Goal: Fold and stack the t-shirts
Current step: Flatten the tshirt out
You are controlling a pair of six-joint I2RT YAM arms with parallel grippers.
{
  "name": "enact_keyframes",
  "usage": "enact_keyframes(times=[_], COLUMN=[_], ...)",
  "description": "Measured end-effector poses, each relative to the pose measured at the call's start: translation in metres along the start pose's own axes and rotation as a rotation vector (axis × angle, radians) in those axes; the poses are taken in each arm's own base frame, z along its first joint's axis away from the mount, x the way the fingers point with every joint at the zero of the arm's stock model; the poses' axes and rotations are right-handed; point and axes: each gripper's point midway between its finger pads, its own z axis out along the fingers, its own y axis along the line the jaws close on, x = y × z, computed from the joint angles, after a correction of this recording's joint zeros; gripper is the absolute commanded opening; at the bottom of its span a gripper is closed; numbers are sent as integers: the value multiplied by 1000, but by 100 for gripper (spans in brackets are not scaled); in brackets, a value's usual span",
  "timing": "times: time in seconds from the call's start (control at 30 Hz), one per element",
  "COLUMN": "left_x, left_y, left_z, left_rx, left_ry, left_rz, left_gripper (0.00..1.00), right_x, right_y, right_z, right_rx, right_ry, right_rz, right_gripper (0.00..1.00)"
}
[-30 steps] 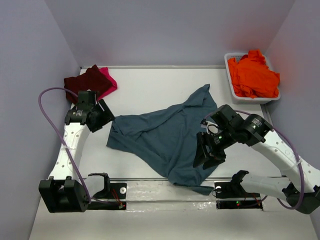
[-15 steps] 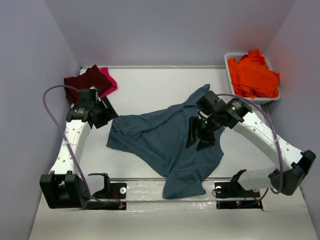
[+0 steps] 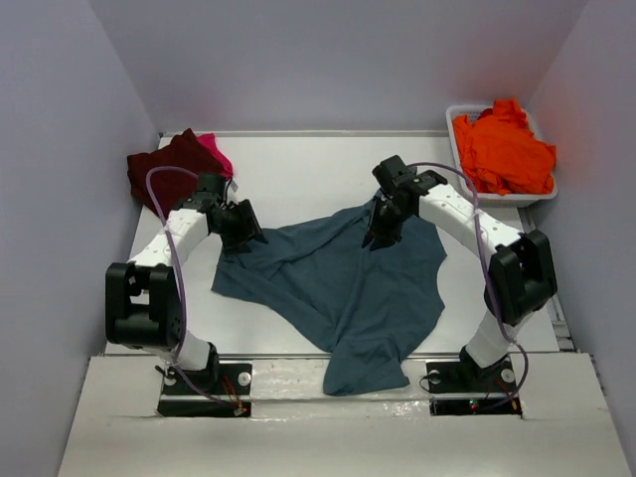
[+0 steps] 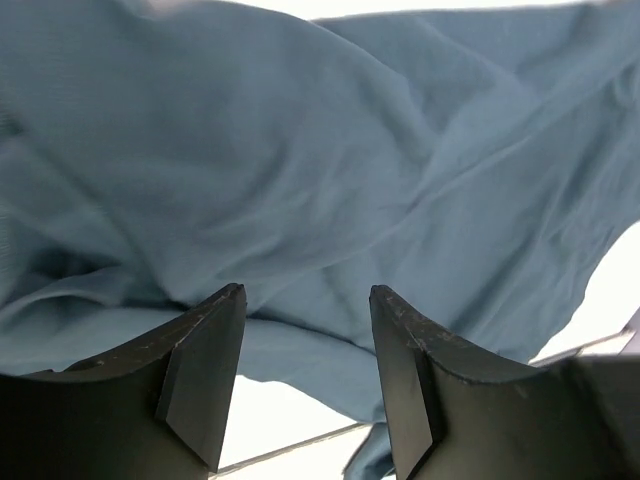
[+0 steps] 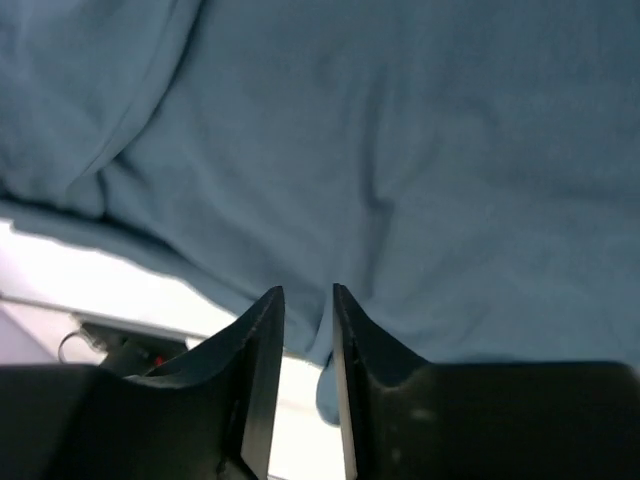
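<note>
The slate teal-blue t-shirt [image 3: 328, 283] lies spread and wrinkled mid-table, its tail reaching the front edge. My left gripper [image 3: 244, 229] is open and empty at the shirt's upper left corner; in the left wrist view [image 4: 305, 292] the cloth [image 4: 300, 150] lies just beyond the jaws. My right gripper [image 3: 381, 227] hovers over the shirt's far edge. Its jaws [image 5: 308, 292] stand a narrow gap apart with nothing between them, over the cloth [image 5: 420, 150]. The dark maroon shirt [image 3: 164, 164] and bright pink shirt [image 3: 215, 151] lie bunched at the back left. The vivid orange shirt [image 3: 502, 149] fills a tub.
The white plastic tub [image 3: 546, 191] stands at the back right corner. Grey walls close in the table on the left, back and right. The arm bases and their mounts [image 3: 467, 383] sit along the front edge.
My right gripper moved from the shirt's front right up to its far edge, and its jaws narrowed. My left gripper shifted right onto the shirt's left corner. The shirt's top corner is now hidden behind my right arm.
</note>
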Motion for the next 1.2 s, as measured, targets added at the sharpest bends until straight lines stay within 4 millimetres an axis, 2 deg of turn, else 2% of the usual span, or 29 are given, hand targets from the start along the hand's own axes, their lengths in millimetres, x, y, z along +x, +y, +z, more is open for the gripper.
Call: enact_keyframes(times=[0.13, 0.27, 0.37, 0.57, 0.93, 1.2], left_x=[19, 40, 51, 63, 46, 29], left_y=[-15, -28, -36, -37, 0, 3], left_z=[15, 28, 31, 35, 37, 36], left_rx=[16, 15, 15, -17, -260, -393], left_ry=[67, 127, 147, 154, 58, 5], left_rz=[67, 133, 172, 203, 233, 322], left_gripper=[63, 62, 62, 62, 62, 62], right_x=[-7, -7, -10, -7, -5, -3], right_y=[-7, -8, -1, 0, 3, 2], right_z=[34, 46, 52, 74, 74, 69], right_rx=[40, 35, 4, -7, -29, -47], right_ry=[16, 22, 26, 76, 88, 73], right_rz=[0, 1, -4, -9, -30, -36], right_gripper=[26, 27, 26, 26, 26, 26])
